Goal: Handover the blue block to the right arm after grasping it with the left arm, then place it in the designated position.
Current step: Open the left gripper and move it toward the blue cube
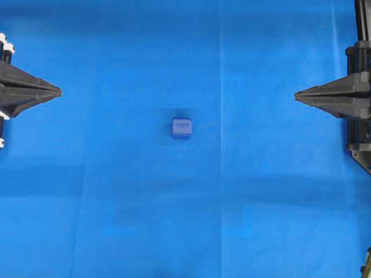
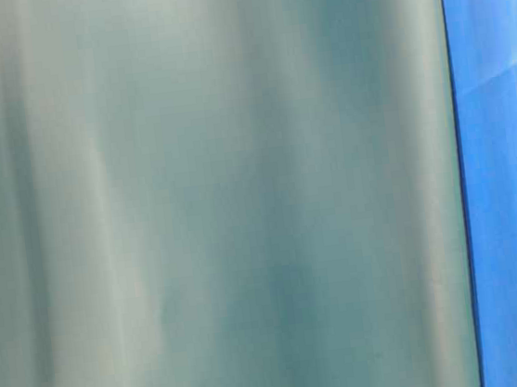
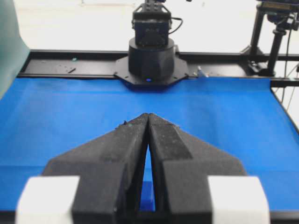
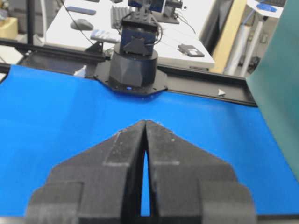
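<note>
Both arms look parked at their sides, nothing started yet. The left gripper (image 1: 58, 91) sits at 9 o'clock in the overhead view, fingers pinched together on nothing, probably just waiting to reach in. The right gripper (image 1: 297, 95) mirrors it at 3 o'clock, also clenched empty. The blue block (image 1: 181, 128) lies dead centre on the blue cloth (image 1: 116, 202), well apart from both: small, dark, rounded edges, pale label facing up.

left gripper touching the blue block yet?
Apart. The overhead view shows the left gripper shut at the left edge, with a wide stretch of bare blue cloth between its fingers and the blue block.
</note>
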`<state>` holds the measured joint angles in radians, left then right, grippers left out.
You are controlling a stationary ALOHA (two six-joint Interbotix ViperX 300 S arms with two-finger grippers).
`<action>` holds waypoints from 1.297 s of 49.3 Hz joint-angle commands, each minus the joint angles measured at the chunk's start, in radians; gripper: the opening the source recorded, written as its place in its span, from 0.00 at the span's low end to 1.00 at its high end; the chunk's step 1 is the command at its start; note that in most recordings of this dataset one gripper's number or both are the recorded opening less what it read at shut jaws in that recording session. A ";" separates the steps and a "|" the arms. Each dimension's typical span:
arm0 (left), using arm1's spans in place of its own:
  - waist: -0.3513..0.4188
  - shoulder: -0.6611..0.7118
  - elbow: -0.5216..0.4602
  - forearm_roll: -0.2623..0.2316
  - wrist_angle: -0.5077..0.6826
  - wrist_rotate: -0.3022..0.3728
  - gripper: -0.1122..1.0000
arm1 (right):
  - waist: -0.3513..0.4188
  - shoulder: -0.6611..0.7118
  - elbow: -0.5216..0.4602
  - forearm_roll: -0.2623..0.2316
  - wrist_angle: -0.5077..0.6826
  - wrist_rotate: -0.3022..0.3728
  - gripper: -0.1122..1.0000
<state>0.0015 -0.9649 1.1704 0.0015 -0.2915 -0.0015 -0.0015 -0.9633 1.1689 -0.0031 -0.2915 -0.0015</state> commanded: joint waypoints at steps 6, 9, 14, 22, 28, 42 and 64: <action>-0.049 0.020 -0.020 0.003 -0.006 -0.005 0.10 | 0.000 0.040 -0.021 0.002 0.014 0.005 0.08; -0.049 0.020 -0.020 0.003 0.000 0.000 0.10 | 0.000 0.049 -0.025 0.002 0.018 0.005 0.08; -0.049 0.018 -0.020 0.003 0.003 0.000 0.10 | 0.000 0.054 -0.026 0.000 0.020 0.008 0.08; -0.049 0.015 -0.018 0.003 0.003 -0.003 0.10 | 0.000 0.052 -0.028 0.000 0.020 0.008 0.08; -0.049 0.020 -0.017 0.003 0.003 0.002 0.10 | 0.000 0.052 -0.026 0.002 0.021 0.008 0.08; -0.044 0.029 -0.017 0.003 0.003 -0.006 0.57 | -0.002 0.055 -0.026 0.011 0.031 0.011 0.40; -0.028 0.087 -0.025 0.003 -0.046 -0.008 0.93 | -0.011 0.063 -0.026 0.015 0.038 0.011 0.95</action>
<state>-0.0383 -0.9219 1.1689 0.0031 -0.3007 -0.0077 -0.0107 -0.9066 1.1689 0.0092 -0.2470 0.0077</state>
